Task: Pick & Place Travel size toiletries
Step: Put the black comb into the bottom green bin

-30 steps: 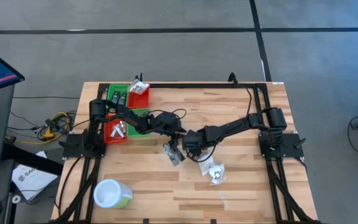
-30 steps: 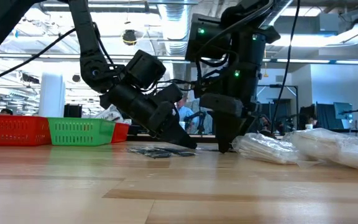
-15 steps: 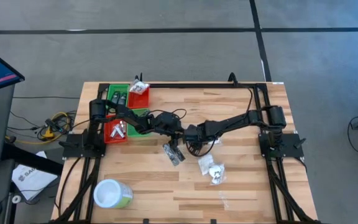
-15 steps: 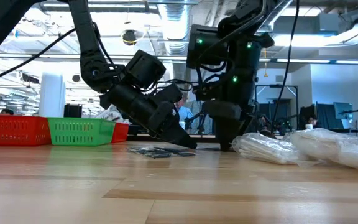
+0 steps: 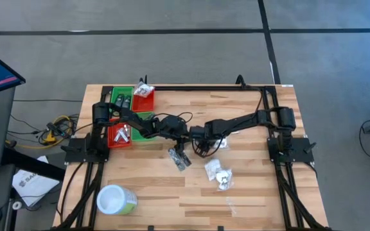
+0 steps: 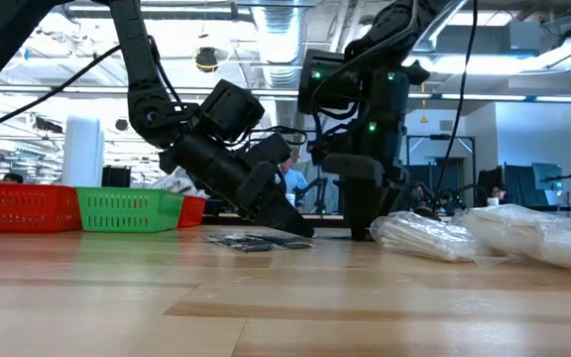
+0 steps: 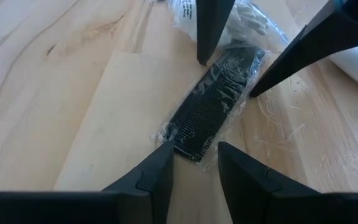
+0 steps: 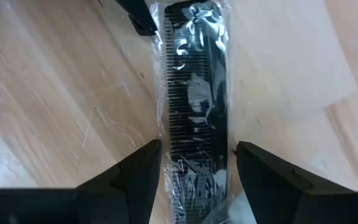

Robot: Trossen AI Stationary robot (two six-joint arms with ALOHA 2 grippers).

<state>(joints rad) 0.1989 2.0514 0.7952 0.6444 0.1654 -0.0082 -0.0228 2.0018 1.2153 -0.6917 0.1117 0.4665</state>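
Two end effectors of mine meet over one item near the middle of the desk [image 5: 249, 192]. High view: the left end effector [image 5: 180, 149] and right end effector [image 5: 196, 142] converge above a dark wrapped comb [image 5: 180, 158]; white crinkly packets [image 5: 218, 174] lie just beside it, bins [image 5: 122, 136] behind my left arm. Low view: the comb [image 6: 256, 240] lies flat on the wood, both end effectors tipped down at it. Left wrist view: the comb [image 7: 216, 102] is black, fine-toothed, sealed in clear glossy film; my left fingers [image 7: 151, 180] stand narrowly apart at one end, gripping it. Right wrist view: the comb [image 8: 194, 106] runs lengthwise between my right fingers [image 8: 135, 177], which straddle it wide, not gripping.
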